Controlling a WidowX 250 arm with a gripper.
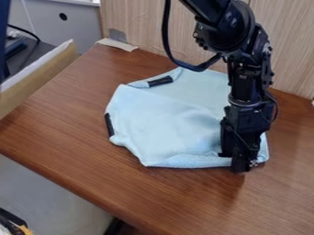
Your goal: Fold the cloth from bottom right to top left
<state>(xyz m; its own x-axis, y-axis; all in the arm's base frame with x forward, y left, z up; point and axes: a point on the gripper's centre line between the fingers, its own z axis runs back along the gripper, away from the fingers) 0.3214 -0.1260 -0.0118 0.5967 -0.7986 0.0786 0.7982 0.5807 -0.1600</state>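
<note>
The black gripper [240,164] points down at the lower right corner of the light blue cloth [162,124], at the cloth's front edge. Its body hides part of the cloth's right side, and whether cloth lies between the fingertips cannot be made out. The cloth lies spread on the brown table, wrinkled, with its front edge turned up in a low ridge toward the gripper. Black strips mark its upper left corner and its left edge.
Behind the cloth stands a wood-grain panel [288,50] along the back of the table [67,133]. A beige strip lies at the back left corner. A cardboard-edged box [43,73] stands at the left, and the table's front edge runs diagonally below.
</note>
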